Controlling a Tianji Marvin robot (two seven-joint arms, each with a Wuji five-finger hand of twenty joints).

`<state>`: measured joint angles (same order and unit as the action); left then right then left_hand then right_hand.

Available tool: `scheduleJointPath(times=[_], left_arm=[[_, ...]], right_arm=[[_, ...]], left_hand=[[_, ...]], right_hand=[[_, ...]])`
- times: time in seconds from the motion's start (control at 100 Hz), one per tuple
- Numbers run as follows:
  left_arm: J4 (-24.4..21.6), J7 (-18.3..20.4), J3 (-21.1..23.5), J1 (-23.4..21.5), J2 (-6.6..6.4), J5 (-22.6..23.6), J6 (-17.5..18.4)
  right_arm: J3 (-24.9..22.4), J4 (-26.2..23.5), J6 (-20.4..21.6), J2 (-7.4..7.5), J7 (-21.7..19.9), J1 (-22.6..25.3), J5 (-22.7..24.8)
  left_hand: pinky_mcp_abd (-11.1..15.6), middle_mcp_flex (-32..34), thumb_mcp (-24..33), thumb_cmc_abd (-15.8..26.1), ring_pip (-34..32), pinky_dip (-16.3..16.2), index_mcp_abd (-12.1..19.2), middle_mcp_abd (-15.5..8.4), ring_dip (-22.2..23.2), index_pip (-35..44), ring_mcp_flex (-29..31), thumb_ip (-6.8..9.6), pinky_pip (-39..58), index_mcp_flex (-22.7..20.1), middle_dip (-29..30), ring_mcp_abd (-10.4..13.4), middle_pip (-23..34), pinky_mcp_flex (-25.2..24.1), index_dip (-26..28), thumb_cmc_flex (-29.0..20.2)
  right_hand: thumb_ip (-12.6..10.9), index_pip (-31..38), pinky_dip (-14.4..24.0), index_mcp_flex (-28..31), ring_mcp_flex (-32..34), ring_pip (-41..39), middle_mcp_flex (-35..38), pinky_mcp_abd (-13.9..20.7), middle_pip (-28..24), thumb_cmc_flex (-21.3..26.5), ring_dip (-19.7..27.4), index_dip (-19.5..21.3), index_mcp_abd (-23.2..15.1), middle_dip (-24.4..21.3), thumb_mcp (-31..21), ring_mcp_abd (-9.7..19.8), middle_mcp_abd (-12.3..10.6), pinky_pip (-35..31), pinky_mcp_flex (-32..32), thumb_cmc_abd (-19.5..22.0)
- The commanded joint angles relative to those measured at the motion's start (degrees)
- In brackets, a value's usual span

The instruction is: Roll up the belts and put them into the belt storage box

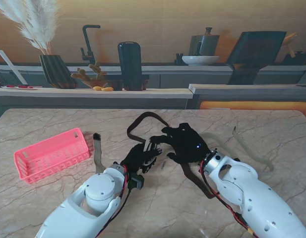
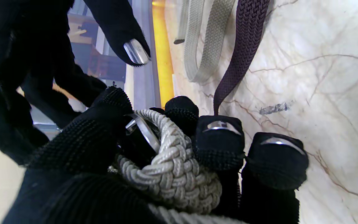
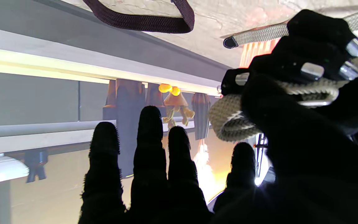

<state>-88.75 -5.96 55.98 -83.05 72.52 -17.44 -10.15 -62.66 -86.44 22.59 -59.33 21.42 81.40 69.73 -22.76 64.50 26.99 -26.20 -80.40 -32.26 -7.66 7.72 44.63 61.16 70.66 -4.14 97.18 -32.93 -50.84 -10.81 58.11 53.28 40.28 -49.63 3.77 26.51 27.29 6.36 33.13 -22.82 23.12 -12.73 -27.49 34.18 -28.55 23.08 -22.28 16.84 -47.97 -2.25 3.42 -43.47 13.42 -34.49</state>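
Observation:
My left hand (image 1: pixel 141 158) is shut on a cream braided belt (image 2: pixel 174 169) coiled into a roll, with its metal buckle (image 2: pixel 144 130) under the thumb. The right hand (image 1: pixel 185 142) hovers just beyond it with fingers (image 3: pixel 149 146) spread and straight, holding nothing; its fingertips come close to the roll. A dark brown belt (image 1: pixel 143 120) loops on the table, passes under the right hand and runs back toward me. The pink storage basket (image 1: pixel 51 154) sits far left, with nothing visible inside.
A beige belt (image 1: pixel 98 152) with a dark tip lies between the basket and my left arm. A pale grey belt (image 1: pixel 249 151) curves on the marble to the right. Behind the table's far edge, a counter carries a vase, a dark speaker and dishes.

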Motion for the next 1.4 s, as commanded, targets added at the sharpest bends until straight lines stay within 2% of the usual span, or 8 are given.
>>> scheduleJointPath(times=[0.0,0.13,0.27,0.3,0.41,0.71,1.28,1.39], left_arm=[[-0.5,0.9,-0.3,0.0,0.13,-0.7,-0.7],[-0.4,1.9,-0.7,0.4,0.03,-1.1,-1.9],[-0.2,3.3,-0.9,0.9,-0.20,-1.4,-2.6],[-0.2,3.4,-1.0,0.9,-0.21,-1.3,-2.7],[-0.1,3.4,-1.2,1.1,-0.25,-0.8,-2.6],[0.2,2.1,-1.3,0.9,0.06,-0.3,-2.0],[0.6,4.7,-1.5,1.1,-0.38,-2.6,0.2],[0.6,4.3,-1.5,1.0,-0.31,-2.4,0.4]], right_arm=[[1.3,1.5,0.1,-0.20,0.8,-2.0,0.0],[4.1,3.8,-0.5,-0.36,2.3,-4.5,-0.4],[6.6,5.8,-0.2,-0.57,3.6,-7.1,-0.9],[7.0,6.2,0.0,-0.66,3.9,-7.6,-1.2],[8.6,7.6,0.8,-0.96,4.6,-9.1,-2.2],[9.7,8.6,2.3,-0.96,5.6,-9.8,-2.3],[14.8,13.0,4.3,-1.61,6.3,-14.0,-4.6],[15.3,13.4,5.1,-1.68,6.3,-14.4,-4.9]], left_hand=[[-0.8,3.7,2.9,-3.1,-4.5,0.6,3.1,-3.3,-0.3,2.9,2.3,0.45,6.6,-2.2,-1.3,4.3,5.9,1.8,1.1,-0.4],[-0.9,3.7,5.0,-5.0,-4.2,1.4,3.0,-3.2,-1.0,3.3,2.2,0.01,6.9,-2.0,-1.1,4.2,5.7,1.8,2.3,0.4],[-1.0,3.8,5.4,-6.2,-3.9,1.7,2.8,-3.0,-1.2,4.0,2.2,0.10,6.5,-1.7,-0.9,4.0,5.4,1.9,3.5,0.7],[-1.0,3.7,5.4,-6.2,-3.8,1.8,2.8,-3.0,-1.2,4.0,2.2,0.05,6.5,-1.5,-0.9,4.0,5.4,1.9,3.6,0.7],[-1.1,3.2,5.0,-6.3,-3.6,2.1,1.9,-2.8,-1.4,1.0,2.2,-0.46,6.3,-1.5,-0.8,3.9,5.2,1.8,1.5,0.9],[-1.6,2.1,12.0,-4.5,-2.5,2.8,-3.6,-3.1,-1.3,-30.6,2.2,0.60,5.5,3.4,-0.4,3.5,4.4,1.6,-18.7,9.2],[-1.6,1.2,14.4,-9.4,-0.7,3.4,-4.0,-4.2,-1.4,-34.1,2.2,-1.13,4.0,7.7,0.2,4.8,3.9,1.5,-22.0,13.8],[-1.4,0.5,14.8,-9.3,-0.6,3.5,-3.6,-4.3,-1.4,-34.2,2.2,-1.51,3.7,7.6,0.1,4.9,4.0,0.8,-22.2,14.5]], right_hand=[[-0.3,-4.6,1.5,-1.7,-2.3,1.6,-3.0,1.1,0.7,-1.8,0.8,-0.9,1.7,-0.7,-1.1,-0.3,0.2,2.0,-0.9,-2.5],[-0.1,-18.8,2.4,-0.3,-3.2,1.2,-5.8,1.4,-0.2,-3.2,1.0,8.0,4.1,-1.5,-1.2,-0.4,0.8,2.3,-0.9,-2.6],[0.1,-3.1,2.4,-0.3,-1.7,-0.9,-3.1,1.1,-1.9,-1.8,0.1,15.3,2.1,-0.8,-1.2,-0.3,0.1,1.3,-0.5,-1.1],[0.2,4.3,2.1,0.5,-1.3,-1.5,-2.0,1.0,-2.1,-1.4,-0.1,10.3,1.3,-0.6,-1.2,-0.2,-0.3,1.0,-0.4,-0.3],[0.3,11.6,2.2,7.6,0.4,-2.9,1.7,0.8,-2.9,-0.2,-0.8,10.0,-0.8,-0.3,-0.8,0.3,-1.0,0.5,-0.1,1.7],[0.4,15.5,1.9,13.4,2.1,-4.1,7.1,0.5,-3.1,-0.2,-1.4,8.6,-1.7,0.0,-0.7,1.4,-1.2,0.1,0.0,1.6],[5.8,25.3,1.2,26.8,8.0,-10.4,25.0,-0.2,-6.0,1.3,-5.7,-1.1,-3.3,3.3,0.5,3.0,-5.0,-1.5,1.2,-2.1],[6.2,33.4,1.2,38.8,11.9,-15.5,38.4,-0.8,-8.1,3.8,-8.8,-6.8,-4.6,4.4,2.3,3.7,-6.9,-2.4,2.1,-0.9]])
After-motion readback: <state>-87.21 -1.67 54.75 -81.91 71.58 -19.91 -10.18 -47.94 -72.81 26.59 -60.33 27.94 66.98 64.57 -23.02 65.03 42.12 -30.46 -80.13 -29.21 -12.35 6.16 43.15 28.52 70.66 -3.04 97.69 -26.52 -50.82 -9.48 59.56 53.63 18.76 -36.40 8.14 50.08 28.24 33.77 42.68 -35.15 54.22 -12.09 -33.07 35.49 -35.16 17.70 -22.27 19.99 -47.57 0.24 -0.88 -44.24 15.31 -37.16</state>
